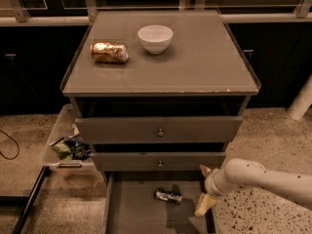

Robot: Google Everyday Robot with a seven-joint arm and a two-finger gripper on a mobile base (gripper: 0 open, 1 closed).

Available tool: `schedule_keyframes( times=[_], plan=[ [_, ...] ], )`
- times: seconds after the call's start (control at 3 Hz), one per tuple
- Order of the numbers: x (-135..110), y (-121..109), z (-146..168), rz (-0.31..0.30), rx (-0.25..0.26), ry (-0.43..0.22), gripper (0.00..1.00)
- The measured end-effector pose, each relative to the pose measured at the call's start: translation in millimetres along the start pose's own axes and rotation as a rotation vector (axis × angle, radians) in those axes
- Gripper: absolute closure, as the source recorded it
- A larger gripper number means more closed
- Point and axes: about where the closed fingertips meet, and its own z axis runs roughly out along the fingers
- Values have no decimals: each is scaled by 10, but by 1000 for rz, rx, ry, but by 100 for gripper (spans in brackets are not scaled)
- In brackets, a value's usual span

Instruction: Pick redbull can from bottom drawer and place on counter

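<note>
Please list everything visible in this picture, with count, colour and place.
counter: one, grey-brown, topmost surface
gold can: one, gold-orange, lying on counter, left of bowl
bowl: one, white, upright on counter
knobbed drawers: two, grey-brown, below counter
bottom drawer: one, grey-brown, lowest, pulled out
redbull can: one, silver-dark, lying in bottom drawer
plastic bin: one, clear, left of knobbed drawers, holds packets
arm: one, white, entering from right
gripper: one, pale, open, over bottom drawer's right side, right of redbull can
</note>
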Motion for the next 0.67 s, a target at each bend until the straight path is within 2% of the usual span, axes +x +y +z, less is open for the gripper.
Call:
schedule_keyframes(
  times=[0.67],
  plan=[
    [-14, 19, 733, -45, -22, -132, 0]
  ],
)
